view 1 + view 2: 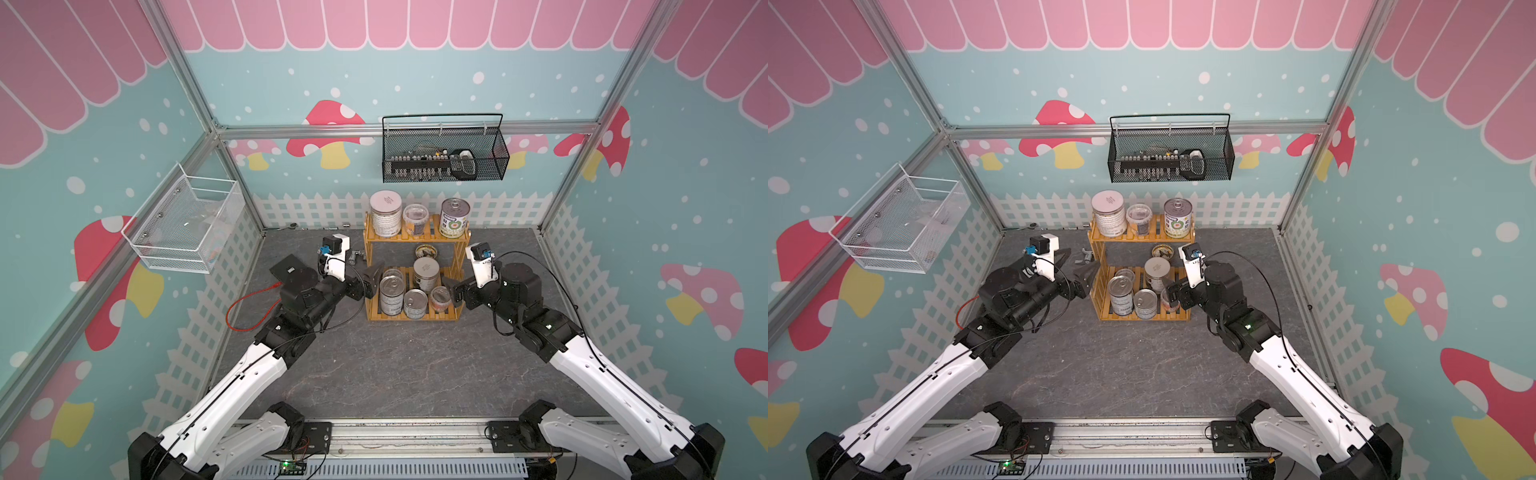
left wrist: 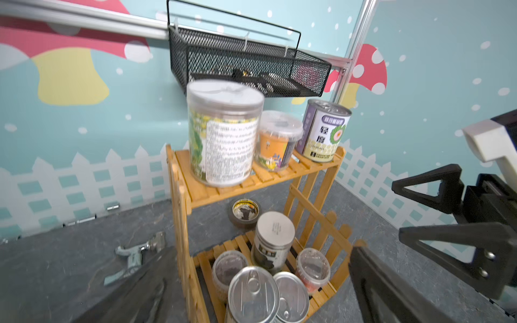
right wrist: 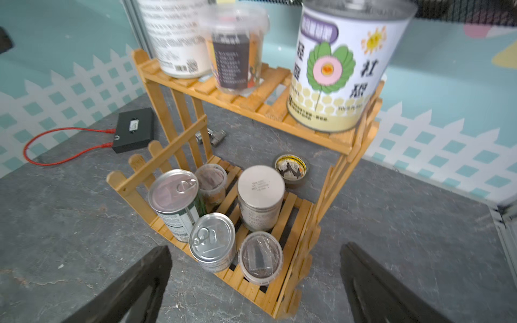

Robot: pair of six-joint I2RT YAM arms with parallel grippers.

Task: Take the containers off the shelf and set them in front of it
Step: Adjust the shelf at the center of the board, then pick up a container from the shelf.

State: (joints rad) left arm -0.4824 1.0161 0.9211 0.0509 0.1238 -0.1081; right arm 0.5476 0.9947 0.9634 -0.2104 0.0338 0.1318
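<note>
The wooden shelf (image 1: 411, 319) stands at the back middle of the grey floor. Its top tier carries a white-lidded jar (image 1: 385, 212), a clear jar (image 1: 415, 218) and a labelled tin (image 1: 454, 216). The lower tier holds a tall tin (image 1: 392, 291), a short tin (image 1: 415, 302), a clear jar (image 1: 439, 297), a white-lidded jar (image 1: 426, 272) and another clear jar (image 2: 228, 268). My left gripper (image 1: 372, 282) (image 2: 257, 296) is open beside the lower tier's left side. On the right side, my right gripper (image 1: 455, 291) (image 3: 256, 279) is also open. Neither holds anything.
A roll of dark tape lies on the floor under the top tier. A black mesh basket (image 1: 444, 153) hangs on the back wall, a white mesh basket (image 1: 187, 224) on the left wall. A black box (image 3: 134, 130) with a red cable and a metal fitting (image 1: 355, 257) lie left of the shelf.
</note>
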